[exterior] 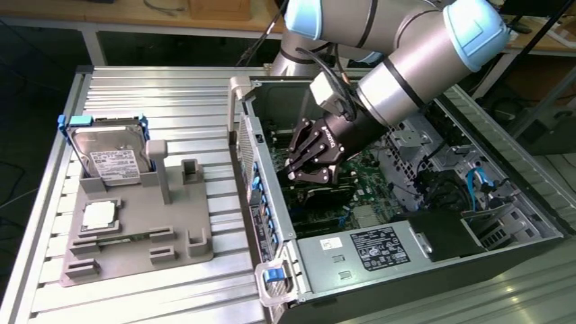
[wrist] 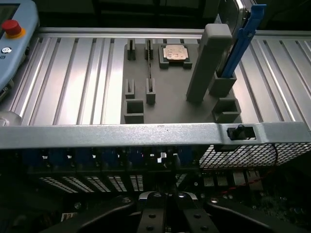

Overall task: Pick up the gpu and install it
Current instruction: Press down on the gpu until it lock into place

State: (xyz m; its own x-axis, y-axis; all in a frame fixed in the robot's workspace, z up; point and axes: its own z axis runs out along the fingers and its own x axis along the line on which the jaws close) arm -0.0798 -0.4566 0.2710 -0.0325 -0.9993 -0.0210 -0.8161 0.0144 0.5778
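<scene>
One hand, fingers pressed together, we log inside the computer case, with the gpu seemingly just beneath it, long axis roughly square to the case's slotted wall; grip unconfirmed.

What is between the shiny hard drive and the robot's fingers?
In the exterior view, the computer case's side wall and the gray holder tray's upright posts lie between the hard drive and the gripper.
</scene>
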